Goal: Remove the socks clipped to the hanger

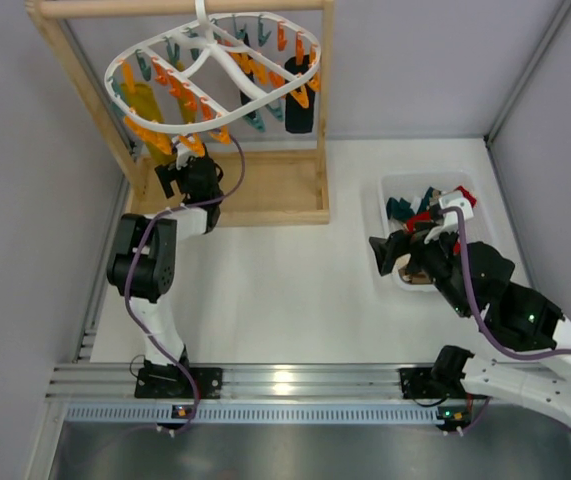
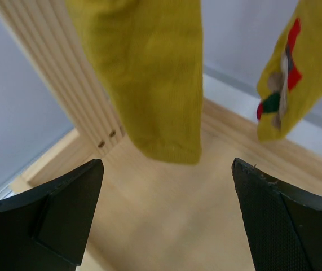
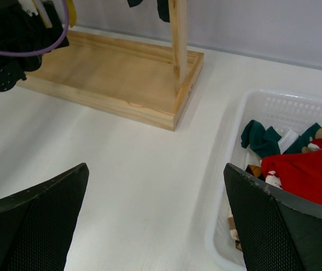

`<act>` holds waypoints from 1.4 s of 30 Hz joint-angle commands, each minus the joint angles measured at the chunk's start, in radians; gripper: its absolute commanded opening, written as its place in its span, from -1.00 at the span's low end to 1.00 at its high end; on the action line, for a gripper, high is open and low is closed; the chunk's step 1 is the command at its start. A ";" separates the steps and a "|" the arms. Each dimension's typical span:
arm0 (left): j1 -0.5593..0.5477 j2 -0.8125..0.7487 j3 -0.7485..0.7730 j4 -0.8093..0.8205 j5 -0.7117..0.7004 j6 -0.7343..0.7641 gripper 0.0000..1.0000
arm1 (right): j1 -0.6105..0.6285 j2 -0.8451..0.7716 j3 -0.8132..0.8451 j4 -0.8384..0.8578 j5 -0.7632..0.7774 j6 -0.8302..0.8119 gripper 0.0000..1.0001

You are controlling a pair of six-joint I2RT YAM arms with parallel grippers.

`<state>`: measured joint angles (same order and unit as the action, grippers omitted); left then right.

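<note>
The white oval hanger [image 1: 227,88] with orange and teal clips hangs from the wooden frame. Mustard yellow socks [image 1: 145,108] hang at its left, a dark navy sock [image 1: 299,100] at its right. In the left wrist view one yellow sock [image 2: 146,73] hangs just ahead of the fingers, a second with a patterned cuff [image 2: 299,73] to the right. My left gripper [image 1: 179,178] is open and empty below the yellow socks. My right gripper [image 1: 393,252] is open and empty at the left rim of the white bin [image 1: 383,205], which holds red [image 3: 304,172] and teal socks.
The wooden frame's base tray [image 1: 265,190] and right post [image 1: 323,100] stand at the back. The left post [image 2: 59,73] is close to my left gripper. A grey wall lies left, a rail along the near edge.
</note>
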<state>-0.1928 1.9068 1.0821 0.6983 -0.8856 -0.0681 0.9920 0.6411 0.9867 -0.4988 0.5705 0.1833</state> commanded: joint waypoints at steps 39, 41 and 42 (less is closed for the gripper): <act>0.147 0.039 0.267 0.130 0.048 0.145 -1.00 | -0.004 0.129 -0.046 0.112 -0.235 -0.067 0.99; 0.136 -0.004 0.193 0.130 0.011 0.111 -1.00 | -0.004 0.123 -0.051 0.118 -0.235 -0.070 0.99; 0.132 -0.046 0.136 0.129 0.010 0.078 -1.00 | -0.003 0.118 -0.049 0.118 -0.233 -0.073 0.99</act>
<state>-0.0540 1.9995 1.3045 0.7620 -0.8391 0.0990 0.9920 0.7815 0.9356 -0.4423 0.3244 0.1265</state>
